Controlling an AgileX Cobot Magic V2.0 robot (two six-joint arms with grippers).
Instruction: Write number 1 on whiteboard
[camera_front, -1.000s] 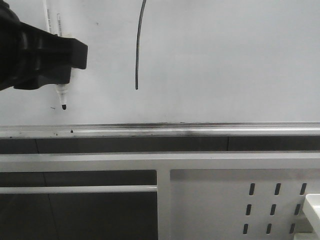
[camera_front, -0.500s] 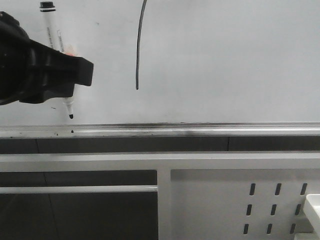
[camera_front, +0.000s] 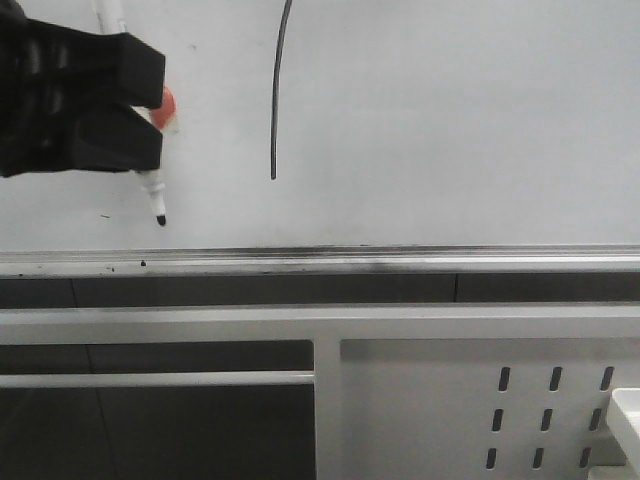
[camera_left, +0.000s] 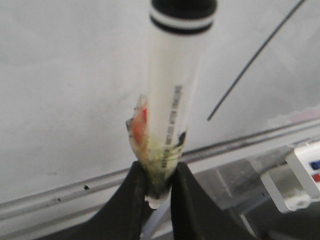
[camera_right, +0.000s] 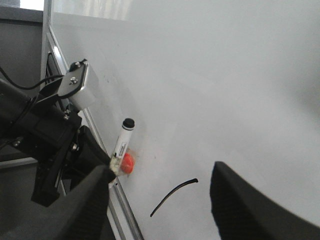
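1. Left gripper (camera_front: 150, 110) clamps the marker (camera_front: 155, 195), tip down, near the whiteboard's (camera_front: 450, 120) left edge.
2. Number 1 (camera_front: 277, 90) sits upper-left of centre, apart from the marker.
3. Right gripper (camera_right: 160, 210) fingers spread, empty.

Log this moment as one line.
left end effector: shut on marker | number 1: drawn on whiteboard | right end effector: open

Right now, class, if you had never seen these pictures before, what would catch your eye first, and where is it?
First, the black left hand at the upper left of the front view, clamped on a white marker whose dark tip points down at the whiteboard. Next, the number 1, a thin dark curved stroke to the right of the marker. Below runs the board's silver ledge.
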